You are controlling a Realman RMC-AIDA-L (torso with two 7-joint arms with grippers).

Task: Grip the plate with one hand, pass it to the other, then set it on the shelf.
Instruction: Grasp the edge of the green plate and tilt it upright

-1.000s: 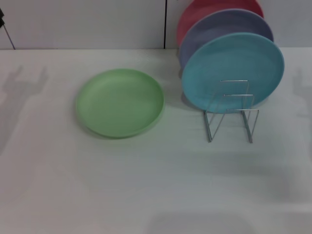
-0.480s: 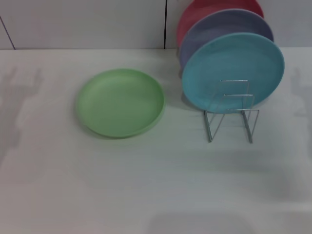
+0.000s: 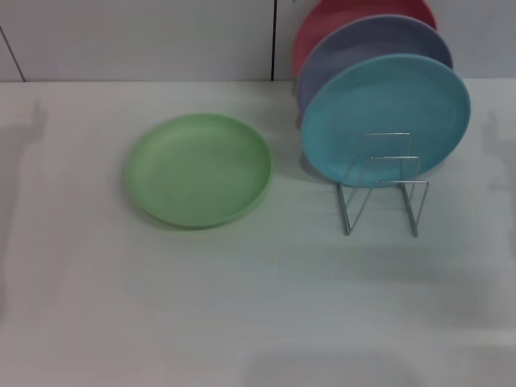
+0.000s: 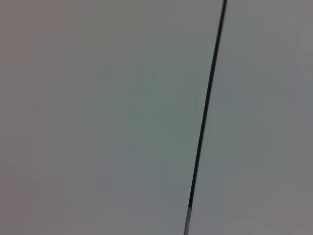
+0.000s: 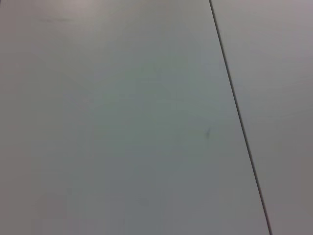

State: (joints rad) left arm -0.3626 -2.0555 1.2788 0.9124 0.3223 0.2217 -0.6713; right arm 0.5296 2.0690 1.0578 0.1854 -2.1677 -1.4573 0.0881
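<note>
The light green plate (image 3: 199, 170) lies flat on the white table (image 3: 242, 306), just left of the wire plate rack (image 3: 383, 184), untouched. The left fingers are open. The right gripper is not in view — both wrist cameras show only blank wall panels with a dark seam, so whether the right fingers are open or closed cannot be told.

The step in hand looks like the first reach. A flat, shallow plate offers only its rim, so the fingers should probably come in low at the near or left edge and pinch it firmly enough for the handover.

The rack already holds three plates on edge — turquoise-blue (image 3: 385, 114) in front, lavender (image 3: 363, 44) behind it, pink-red (image 3: 322, 20) at the back. Its front loops stand empty, which seems the likely slot.
</note>
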